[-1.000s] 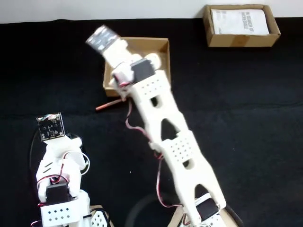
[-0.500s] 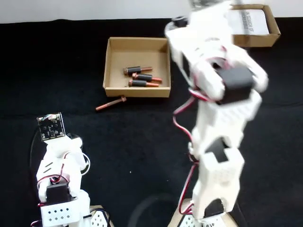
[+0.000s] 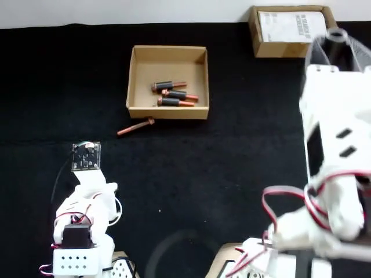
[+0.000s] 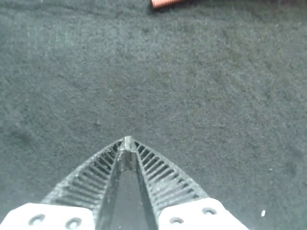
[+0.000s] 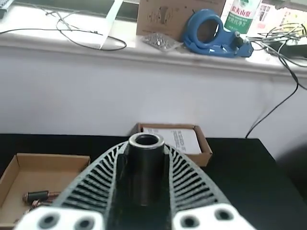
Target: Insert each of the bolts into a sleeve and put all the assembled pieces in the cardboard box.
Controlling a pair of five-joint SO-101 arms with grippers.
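The cardboard box (image 3: 200, 81) at the back of the black table holds three bolts fitted in dark sleeves (image 3: 171, 94). One loose copper bolt (image 3: 135, 127) lies on the mat just in front of the box's front wall; its end (image 4: 165, 4) shows in the left wrist view. My left gripper (image 4: 126, 142) is shut and empty, low over bare mat short of that bolt. My right gripper (image 5: 146, 158) is raised high at the right side, shut on an upright black sleeve (image 5: 146, 167), whose open top (image 3: 337, 36) shows from above.
A second cardboard box (image 3: 293, 49) with a printed sheet inside stands at the back right corner. A white wall and a cluttered shelf lie beyond the table's far edge. The left arm's base (image 3: 75, 255) is at the front left.
The right arm has swung away from over the cardboard box to the right and risen, uncovering the three pieces inside. The left arm has shifted slightly back and right.
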